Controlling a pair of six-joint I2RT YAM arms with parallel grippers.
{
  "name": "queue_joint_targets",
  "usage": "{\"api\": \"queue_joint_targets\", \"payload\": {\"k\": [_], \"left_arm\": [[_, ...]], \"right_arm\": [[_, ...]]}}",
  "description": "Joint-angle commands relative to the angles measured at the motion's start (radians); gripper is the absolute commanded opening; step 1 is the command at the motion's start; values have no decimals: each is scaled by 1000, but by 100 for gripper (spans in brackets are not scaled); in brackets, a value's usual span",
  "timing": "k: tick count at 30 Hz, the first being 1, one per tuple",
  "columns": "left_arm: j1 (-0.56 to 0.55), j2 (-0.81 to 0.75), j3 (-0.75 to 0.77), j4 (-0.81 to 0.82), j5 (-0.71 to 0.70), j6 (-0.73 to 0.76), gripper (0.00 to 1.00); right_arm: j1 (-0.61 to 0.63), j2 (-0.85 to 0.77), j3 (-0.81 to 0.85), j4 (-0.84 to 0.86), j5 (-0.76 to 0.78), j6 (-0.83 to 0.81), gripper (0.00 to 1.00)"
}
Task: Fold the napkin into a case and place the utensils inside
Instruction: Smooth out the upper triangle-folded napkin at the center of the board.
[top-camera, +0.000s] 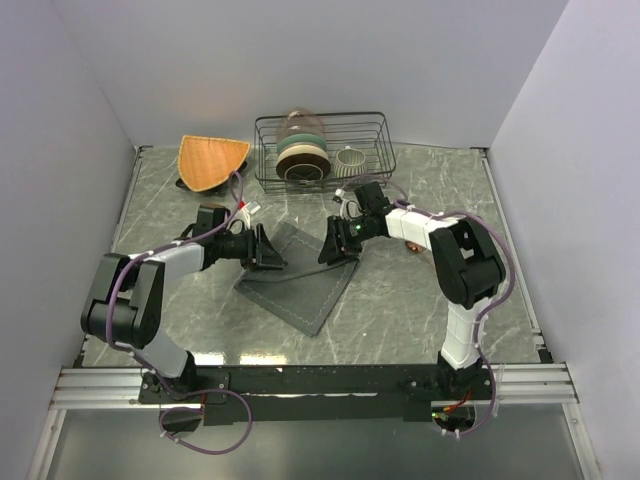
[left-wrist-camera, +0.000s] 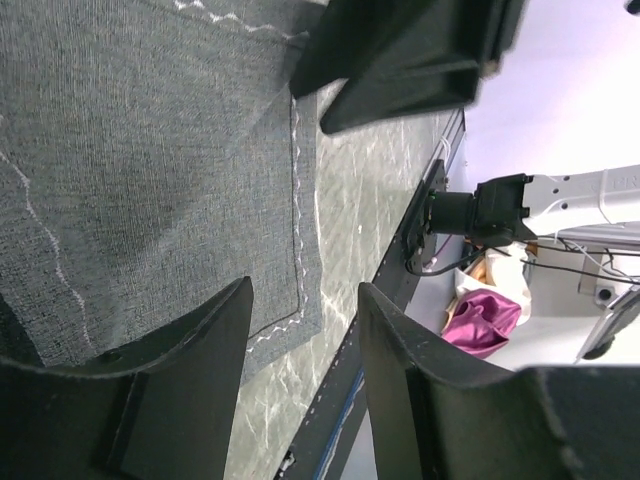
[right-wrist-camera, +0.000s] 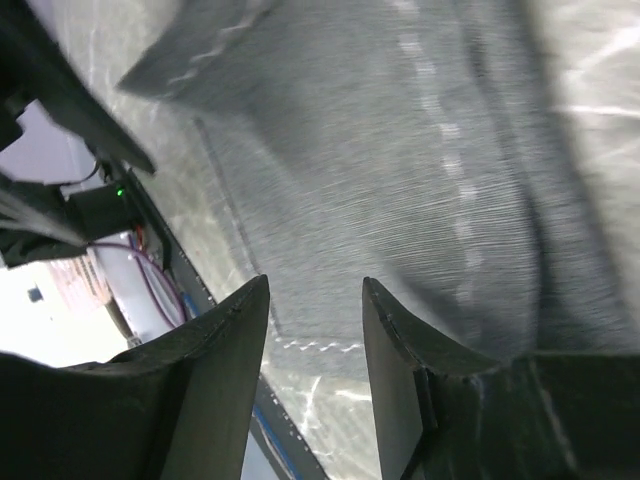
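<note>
Spread and empty, the left pincer (top-camera: 273, 258) and right pincer (top-camera: 329, 254) are held over the middle of the napkin (top-camera: 300, 282), laid flat on the counter (top-camera: 410, 315). Folding is judged in hand; next an edge must be pinched and folded.

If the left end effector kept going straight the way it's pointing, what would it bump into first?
Probably the grey napkin: the left end effector points down at its edge. The right end effector sits further along that line, but depth is hard to judge here.
</note>
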Motion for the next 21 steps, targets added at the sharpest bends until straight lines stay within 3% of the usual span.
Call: {"api": "queue_joint_targets", "payload": {"k": [1,8,15,21], "left_arm": [[1,-14,40,9,58,-17,53],[1,-69,32,-193,14,103,52],[83,29,-26,-133,-76,14,51],[152,130,-63,-72,-70,-35,52]], "right_arm": [[-20,33,20,51,-4,29,49],[-23,101,36,47,23,23,47],[-21,125,37,30,29,14,47],[-27,151,36,25,35,17,46]]}}
